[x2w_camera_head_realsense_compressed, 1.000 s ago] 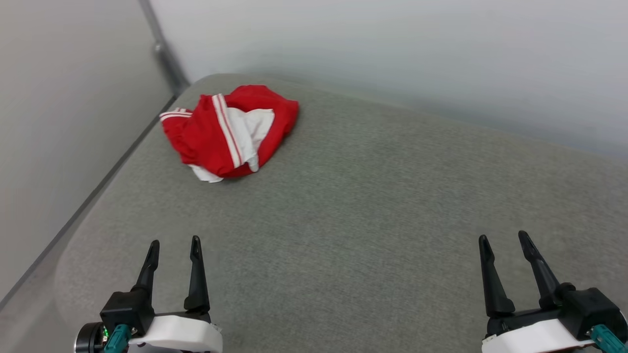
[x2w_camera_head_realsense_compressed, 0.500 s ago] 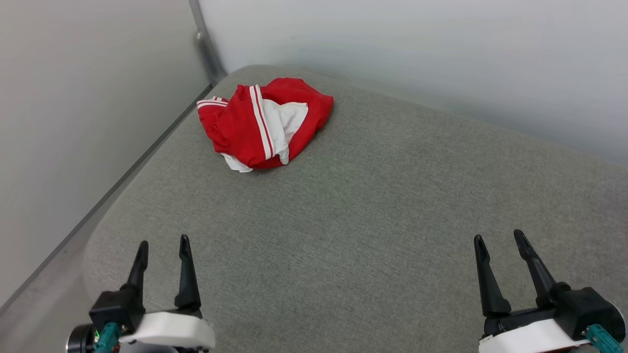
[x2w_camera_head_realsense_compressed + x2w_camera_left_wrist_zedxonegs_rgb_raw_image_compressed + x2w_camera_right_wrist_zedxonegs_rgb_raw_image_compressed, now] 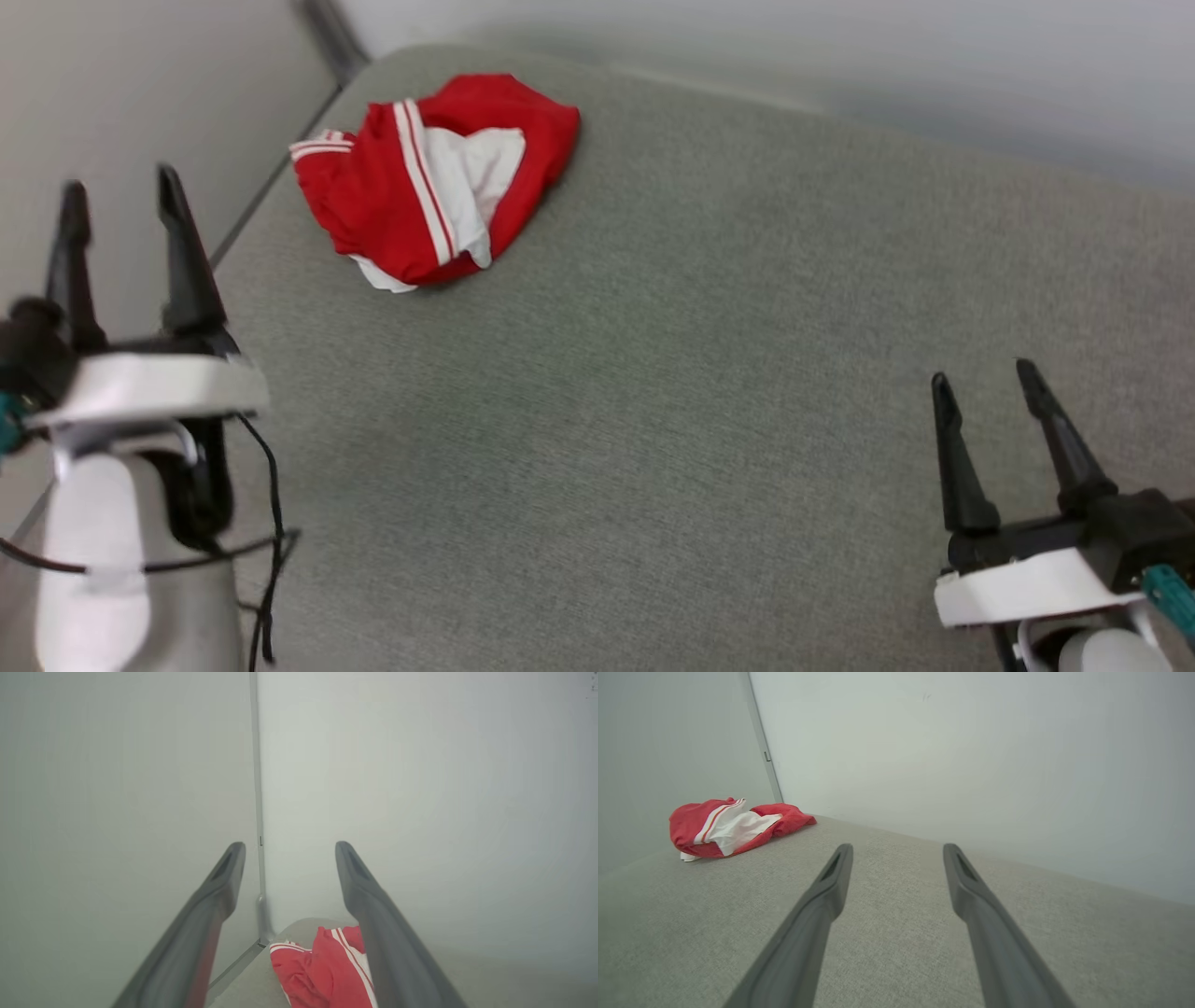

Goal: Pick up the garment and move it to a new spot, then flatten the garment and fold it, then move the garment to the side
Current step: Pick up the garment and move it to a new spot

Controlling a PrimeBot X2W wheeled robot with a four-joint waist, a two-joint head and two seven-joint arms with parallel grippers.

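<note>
The garment point(image 3: 434, 177) is a crumpled red shirt with white patches and striped trim, lying at the far left corner of the grey cushioned surface point(image 3: 672, 373). My left gripper point(image 3: 119, 182) is raised at the left edge, open and empty, well short of the cloth. In the left wrist view the garment point(image 3: 322, 970) lies low between the fingers, some way ahead. My right gripper point(image 3: 985, 378) hovers open and empty over the near right of the surface. The right wrist view shows the garment point(image 3: 728, 826) far off to the left.
Pale walls enclose the surface at the left and the back, meeting at a grey corner post point(image 3: 256, 812). A narrow gap point(image 3: 271, 182) runs between the left wall and the cushion edge.
My left gripper has risen and come forward along the left edge. The right gripper has moved only a little. The camera has also shifted, so the garment sits higher in the picture.
</note>
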